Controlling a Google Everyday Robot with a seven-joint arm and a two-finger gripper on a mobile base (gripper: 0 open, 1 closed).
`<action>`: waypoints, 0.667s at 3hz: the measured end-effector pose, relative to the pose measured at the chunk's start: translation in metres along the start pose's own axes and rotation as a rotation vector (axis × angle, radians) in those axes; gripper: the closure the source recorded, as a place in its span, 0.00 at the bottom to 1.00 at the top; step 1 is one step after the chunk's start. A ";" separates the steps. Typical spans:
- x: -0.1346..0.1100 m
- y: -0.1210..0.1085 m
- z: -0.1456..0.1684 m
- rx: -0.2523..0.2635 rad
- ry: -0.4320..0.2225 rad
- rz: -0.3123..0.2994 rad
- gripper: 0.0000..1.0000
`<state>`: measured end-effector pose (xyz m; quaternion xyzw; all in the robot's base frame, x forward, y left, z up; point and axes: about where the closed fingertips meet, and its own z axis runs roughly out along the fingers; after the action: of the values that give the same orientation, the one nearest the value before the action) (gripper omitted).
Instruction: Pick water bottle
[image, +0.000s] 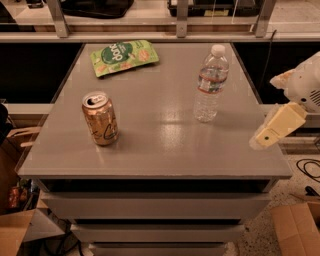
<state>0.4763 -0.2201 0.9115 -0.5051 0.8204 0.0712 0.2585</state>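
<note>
The water bottle stands upright on the right half of the grey table. It is clear ribbed plastic with a white cap and a red-and-white label band. The gripper is cream-coloured and hangs at the table's right edge, to the right of the bottle and a little nearer the front. It is apart from the bottle and holds nothing that I can see.
A tan soda can stands at the left front of the table. A green snack bag lies at the back left. Cardboard boxes sit on the floor at both sides. A shelf rail runs behind the table.
</note>
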 end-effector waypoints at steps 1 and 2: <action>0.005 -0.017 0.013 0.048 -0.097 0.083 0.00; 0.000 -0.035 0.017 0.104 -0.199 0.130 0.00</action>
<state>0.5129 -0.2301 0.9018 -0.4270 0.8243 0.0948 0.3593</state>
